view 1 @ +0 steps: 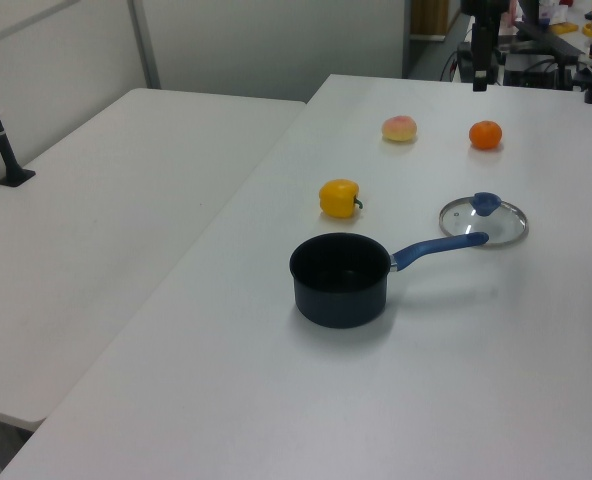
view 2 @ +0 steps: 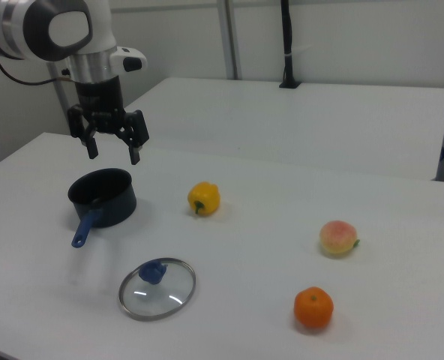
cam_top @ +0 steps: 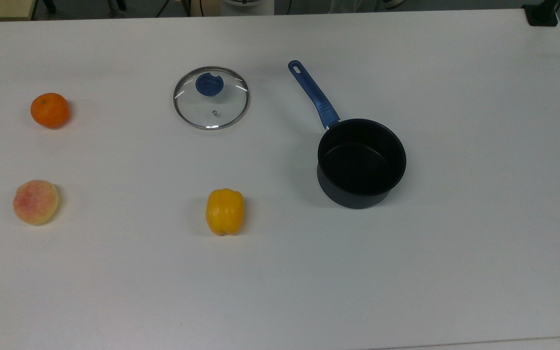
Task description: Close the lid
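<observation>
The lid [cam_top: 211, 106], clear glass with a metal rim and a blue knob [cam_top: 209, 85], lies flat on the white table [cam_top: 280, 291], to the left of the pot in the top view. It also lies at lid [view 1: 483, 221] and lid [view 2: 157, 289]. The dark pot [cam_top: 361, 163] stands uncovered, its blue handle [cam_top: 313, 94] pointing toward the lid's side. In the right view my gripper [view 2: 113, 156] hangs open and holds nothing, high over the table and clear of the lid.
An orange [cam_top: 49, 110] and a peach [cam_top: 35, 201] sit at the top view's left. A yellow pepper [cam_top: 224, 211] lies below the lid in the top view. A second white table [view 1: 106, 200] adjoins on the left view's left.
</observation>
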Tool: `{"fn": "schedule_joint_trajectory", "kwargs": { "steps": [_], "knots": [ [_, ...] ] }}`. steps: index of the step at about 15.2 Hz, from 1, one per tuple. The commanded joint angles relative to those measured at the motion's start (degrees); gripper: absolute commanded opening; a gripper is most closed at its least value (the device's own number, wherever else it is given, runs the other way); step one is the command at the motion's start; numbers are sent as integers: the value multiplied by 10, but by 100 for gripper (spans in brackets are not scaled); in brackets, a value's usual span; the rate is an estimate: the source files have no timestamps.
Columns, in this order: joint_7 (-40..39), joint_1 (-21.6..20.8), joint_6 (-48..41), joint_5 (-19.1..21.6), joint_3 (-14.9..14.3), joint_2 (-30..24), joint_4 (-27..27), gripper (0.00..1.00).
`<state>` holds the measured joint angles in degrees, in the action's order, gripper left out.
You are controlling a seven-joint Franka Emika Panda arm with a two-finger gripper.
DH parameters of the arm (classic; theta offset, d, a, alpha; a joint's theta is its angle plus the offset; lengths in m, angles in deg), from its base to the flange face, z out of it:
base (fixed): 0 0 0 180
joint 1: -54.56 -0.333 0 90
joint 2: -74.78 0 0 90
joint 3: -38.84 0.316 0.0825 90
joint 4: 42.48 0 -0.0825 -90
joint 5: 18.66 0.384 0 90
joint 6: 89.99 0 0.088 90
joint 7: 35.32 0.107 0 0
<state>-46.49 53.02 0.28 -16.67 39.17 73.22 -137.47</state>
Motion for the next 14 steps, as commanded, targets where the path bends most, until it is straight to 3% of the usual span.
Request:
{"fn": "schedule_joint_trajectory", "kwargs": {
  "steps": [1,4,7,14],
  "knots": [
    [-3,-1,-40,-14,-1,-4,0,100],
    [-2,0,-73,-20,-1,-5,-14,100],
    [1,0,-65,-39,-1,0,-62,100],
    [67,13,89,-48,-1,-9,-191,100]
  ]
}}
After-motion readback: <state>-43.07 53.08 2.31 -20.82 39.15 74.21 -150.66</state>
